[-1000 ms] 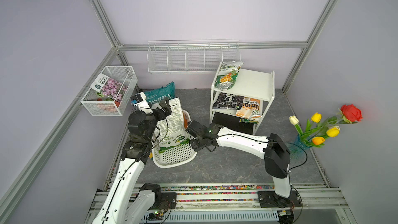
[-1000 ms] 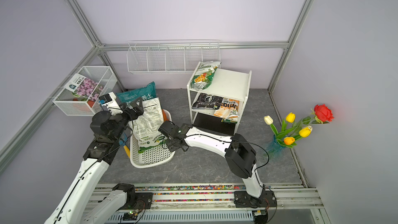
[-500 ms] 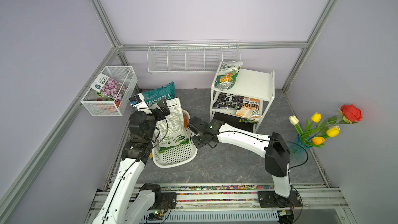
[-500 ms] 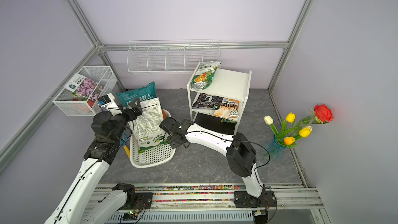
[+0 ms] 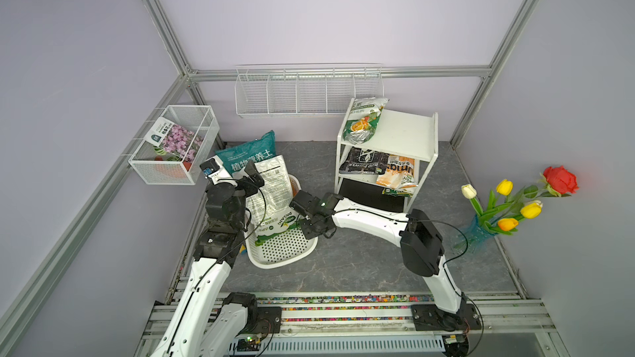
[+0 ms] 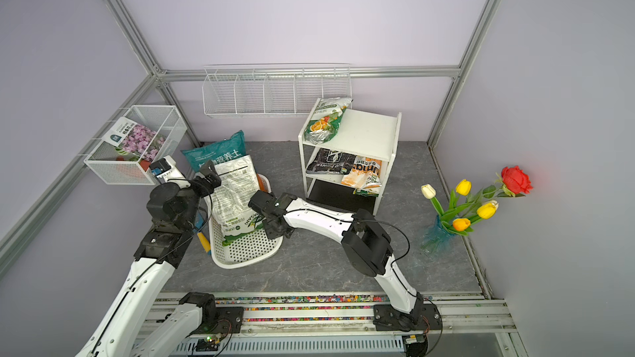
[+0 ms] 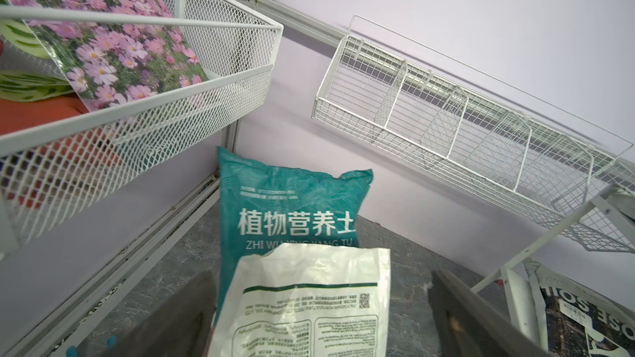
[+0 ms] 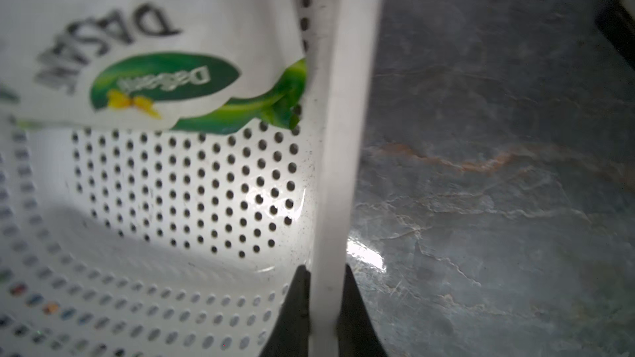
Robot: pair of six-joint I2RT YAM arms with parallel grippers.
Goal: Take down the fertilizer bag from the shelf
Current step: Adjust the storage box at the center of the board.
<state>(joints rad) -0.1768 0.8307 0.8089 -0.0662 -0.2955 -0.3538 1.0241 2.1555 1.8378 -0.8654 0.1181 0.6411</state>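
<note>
The fertilizer bag (image 5: 362,121) lies on the shelf's (image 5: 409,132) top board, drooping over its front edge; bare desk (image 5: 316,159) lies open between shelf and basket (image 5: 285,247). The right tool (image 8: 324,290) is pinched nearly shut on the basket rim; the left tool (image 7: 321,274) gapes wide astride the white bag's (image 5: 271,187) top, gripping nothing.

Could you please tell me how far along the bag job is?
Looks done: a white bag leans in the white basket on the floor, off the shelf. In hand: right gripper pinches the basket rim; left gripper open at the bag's top. Left: releasing; other bags lie on the shelf.
</note>
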